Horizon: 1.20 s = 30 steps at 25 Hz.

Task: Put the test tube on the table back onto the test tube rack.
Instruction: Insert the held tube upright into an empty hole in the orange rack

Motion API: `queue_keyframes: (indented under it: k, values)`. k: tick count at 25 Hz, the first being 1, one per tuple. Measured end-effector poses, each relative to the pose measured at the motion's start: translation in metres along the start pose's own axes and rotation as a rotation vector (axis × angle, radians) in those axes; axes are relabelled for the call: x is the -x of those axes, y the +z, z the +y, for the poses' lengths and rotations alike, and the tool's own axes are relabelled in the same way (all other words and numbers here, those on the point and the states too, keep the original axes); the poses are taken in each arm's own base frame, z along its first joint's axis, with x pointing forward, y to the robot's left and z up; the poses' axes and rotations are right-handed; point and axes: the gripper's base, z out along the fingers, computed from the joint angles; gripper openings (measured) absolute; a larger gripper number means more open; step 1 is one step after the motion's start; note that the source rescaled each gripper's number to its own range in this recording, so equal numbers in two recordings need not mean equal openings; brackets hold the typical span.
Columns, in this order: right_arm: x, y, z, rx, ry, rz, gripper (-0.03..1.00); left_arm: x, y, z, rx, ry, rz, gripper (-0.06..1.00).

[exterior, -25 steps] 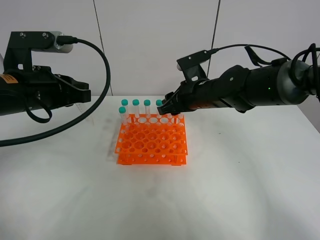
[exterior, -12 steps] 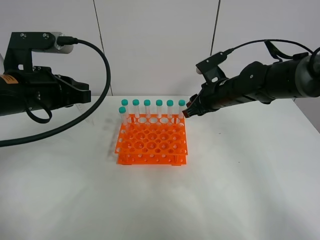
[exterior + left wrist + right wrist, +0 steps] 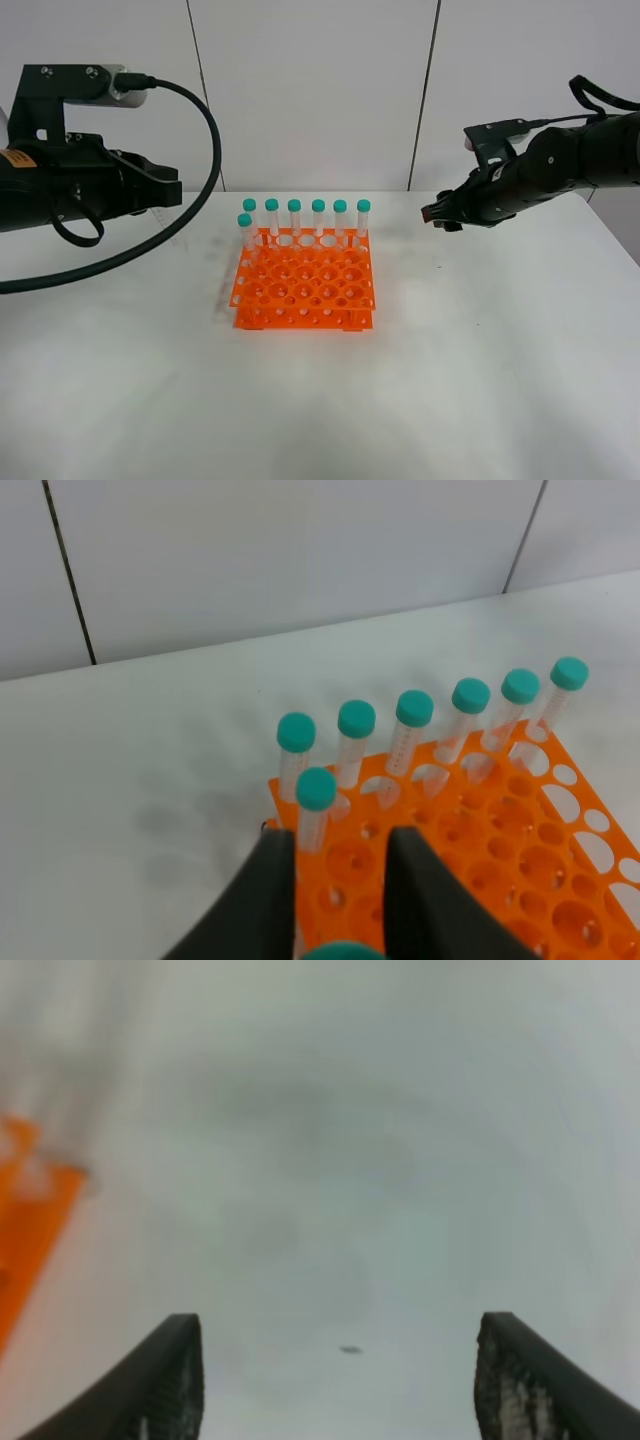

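White table [image 3: 480, 350], teal-capped test tube [image 3: 340, 951] between jaws

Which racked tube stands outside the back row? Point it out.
The tube at the test tube rack's left end, alone one row forward; the other six share the back row.

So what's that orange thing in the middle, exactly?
The test tube rack is bright orange plastic by its look, roughly square, two tiers full of round holes. It sits flat on the white table. Seven teal-capped tubes stand in it, six along the far row. Nothing else touches it.
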Motion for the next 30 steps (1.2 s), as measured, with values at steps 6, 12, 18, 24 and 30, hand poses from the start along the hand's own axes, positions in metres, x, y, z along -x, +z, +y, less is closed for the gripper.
queue_keyframes:
  k: [6,12,18,24,30]
  values:
    - [-0.010,-0.001,-0.015,-0.048,0.007,0.096,0.72,-0.001,0.000,0.000,-0.003,0.000,0.012,0.01]
    - [-0.010,-0.003,-0.015,-0.048,0.016,0.101,0.72,-0.002,0.000,-0.001,-0.006,0.001,0.025,0.01]
    - [0.002,-0.033,-0.029,-0.075,0.063,0.032,0.72,-0.003,0.000,-0.001,-0.008,0.004,0.031,0.01]
    - [0.009,-0.082,-0.042,-0.084,0.081,0.018,0.72,-0.003,0.000,-0.001,-0.008,0.007,0.031,0.01]
    - [0.021,-0.167,-0.038,-0.082,0.110,-0.140,0.72,-0.003,0.000,-0.001,-0.008,0.007,0.031,0.01]
